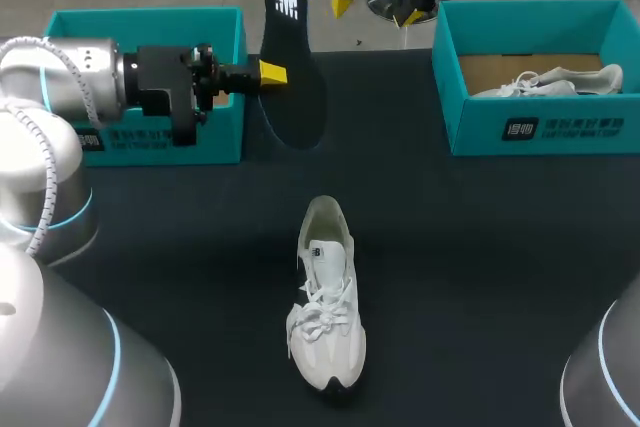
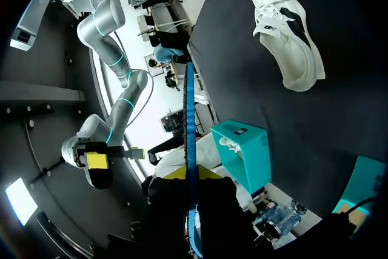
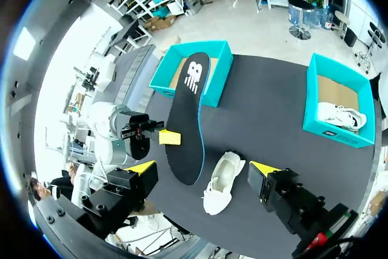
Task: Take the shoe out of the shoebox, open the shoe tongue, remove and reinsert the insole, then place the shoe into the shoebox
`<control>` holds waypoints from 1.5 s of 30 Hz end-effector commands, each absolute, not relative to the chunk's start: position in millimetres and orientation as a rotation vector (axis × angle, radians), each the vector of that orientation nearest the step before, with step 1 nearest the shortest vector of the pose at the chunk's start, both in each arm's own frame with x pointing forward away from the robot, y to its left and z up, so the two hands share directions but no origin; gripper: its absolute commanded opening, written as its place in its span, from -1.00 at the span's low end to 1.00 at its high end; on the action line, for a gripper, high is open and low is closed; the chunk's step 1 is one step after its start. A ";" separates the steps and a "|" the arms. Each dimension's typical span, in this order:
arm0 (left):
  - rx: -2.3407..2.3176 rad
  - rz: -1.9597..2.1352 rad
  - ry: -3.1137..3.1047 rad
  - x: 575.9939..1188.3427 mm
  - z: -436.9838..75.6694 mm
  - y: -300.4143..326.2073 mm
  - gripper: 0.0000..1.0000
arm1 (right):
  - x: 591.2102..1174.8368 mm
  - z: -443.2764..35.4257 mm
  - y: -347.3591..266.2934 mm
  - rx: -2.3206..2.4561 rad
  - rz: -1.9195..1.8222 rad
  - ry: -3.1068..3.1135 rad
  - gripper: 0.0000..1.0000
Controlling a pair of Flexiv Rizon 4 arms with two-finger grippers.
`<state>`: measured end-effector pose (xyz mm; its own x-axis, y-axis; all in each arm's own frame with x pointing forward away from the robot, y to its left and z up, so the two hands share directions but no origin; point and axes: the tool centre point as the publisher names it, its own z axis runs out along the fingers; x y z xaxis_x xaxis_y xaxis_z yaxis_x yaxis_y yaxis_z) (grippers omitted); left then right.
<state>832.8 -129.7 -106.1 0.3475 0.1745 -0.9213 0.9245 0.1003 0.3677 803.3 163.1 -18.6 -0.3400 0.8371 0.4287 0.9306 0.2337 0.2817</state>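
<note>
Black insole (image 1: 296, 87) w/ white logo end up, stood on edge above the far-left part of the dark surface (image 1: 480, 247). L claw (image 1: 272, 73) is clamped on its side; in L wrist view it's a thin blue-edged strip btw the yellow tips. R claw (image 1: 378, 9) hangs over the far edge, tips wide apart, nothing in it. White shoe (image 1: 325, 307) lies mid-surface by the near edge, toe nearest. Teal left shoebox (image 1: 222, 132) at far-left corner, right shoebox (image 1: 580, 127) at far-right w/ a 2nd shoe (image 1: 550, 82) inside.
</note>
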 end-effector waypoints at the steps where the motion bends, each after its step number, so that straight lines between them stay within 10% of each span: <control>1: 1.371 -0.762 1.097 833.0 -106.6 -130.7 -1.00 | 801.2 -33.8 156.5 -1.444 -1.192 -1.894 1.00; 45: 1.371 -0.762 1.097 833.0 -106.6 -130.7 -1.00 | 828.4 -86.8 243.4 -1.014 -1.376 -1.834 1.00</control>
<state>832.6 -129.5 -106.0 0.3472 0.1737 -0.9216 0.9246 0.1008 0.3674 818.6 224.4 -88.1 -0.5114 0.2055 0.8344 0.8591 0.1448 0.4909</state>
